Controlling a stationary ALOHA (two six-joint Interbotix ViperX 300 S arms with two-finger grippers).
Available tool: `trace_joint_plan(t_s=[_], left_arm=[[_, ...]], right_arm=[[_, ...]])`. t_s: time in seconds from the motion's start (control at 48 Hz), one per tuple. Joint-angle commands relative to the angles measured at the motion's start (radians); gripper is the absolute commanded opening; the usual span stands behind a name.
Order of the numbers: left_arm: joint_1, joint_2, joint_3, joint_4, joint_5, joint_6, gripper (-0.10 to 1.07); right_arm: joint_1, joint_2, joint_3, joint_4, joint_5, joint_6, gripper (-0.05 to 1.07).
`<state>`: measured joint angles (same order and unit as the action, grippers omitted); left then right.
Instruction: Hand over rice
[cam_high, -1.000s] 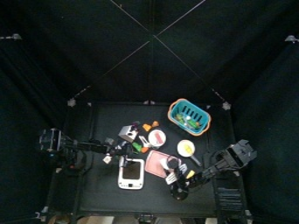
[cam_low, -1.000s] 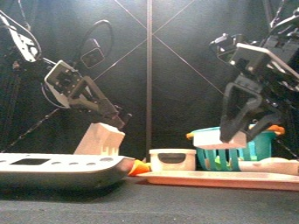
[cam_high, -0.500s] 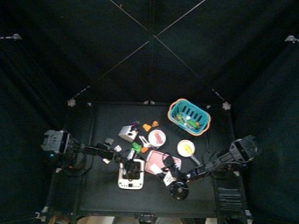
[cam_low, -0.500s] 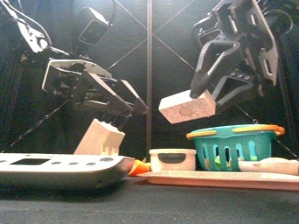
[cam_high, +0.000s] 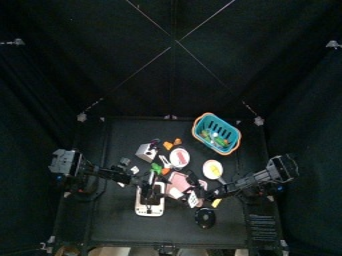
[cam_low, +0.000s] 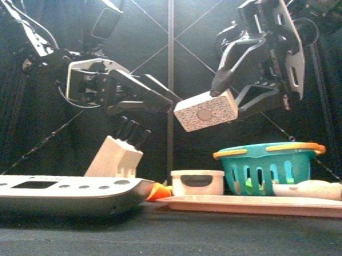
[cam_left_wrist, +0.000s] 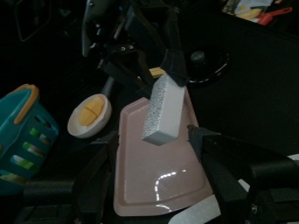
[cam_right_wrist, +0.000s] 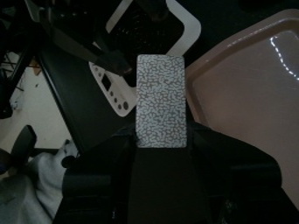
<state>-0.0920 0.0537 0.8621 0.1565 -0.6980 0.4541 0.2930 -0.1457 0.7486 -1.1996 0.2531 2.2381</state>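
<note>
Rice (cam_low: 205, 111) sits clamped in the right gripper (cam_right_wrist: 163, 157) at three o'clock of the spread-jawed left gripper (cam_low: 158, 92); early release risks dropping it.

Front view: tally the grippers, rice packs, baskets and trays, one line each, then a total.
Grippers: 2, the left gripper and the right gripper
Rice packs: 1, the rice pack
Baskets: 1, the teal basket
Trays: 1, the pink tray
Total: 5
</note>
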Motion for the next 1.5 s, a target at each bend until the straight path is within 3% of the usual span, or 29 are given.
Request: trace_joint_plan(t_s=[0.0,0.708,1.042,1.312,1.479], left_arm=[[-0.014,0.003,-0.023,-0.014,-0.012,0.026,0.97],[-0.015,0.049,-0.069,-0.069,-0.021,0.043,0.95],[-0.015,0.051,-0.069,-0.067,-0.021,0.044,0.67],[-0.014,0.051,-0.067,-0.067,-0.021,0.044,0.59],[-0.014,0.051,-0.066,-0.069,-0.021,0.043,0.59]], right_arm=[[-0.011,-0.034,-0.014,-0.008,-0.011,-0.005,0.62],[-0.018,-0.052,-0.014,-0.02,-0.012,-0.005,0.62],[-0.02,-0.052,-0.009,-0.021,-0.012,-0.008,0.62],[-0.02,-0.04,-0.003,-0.034,0.003,-0.009,0.69],[-0.018,-0.038,0.0,-0.037,0.011,-0.014,0.86]])
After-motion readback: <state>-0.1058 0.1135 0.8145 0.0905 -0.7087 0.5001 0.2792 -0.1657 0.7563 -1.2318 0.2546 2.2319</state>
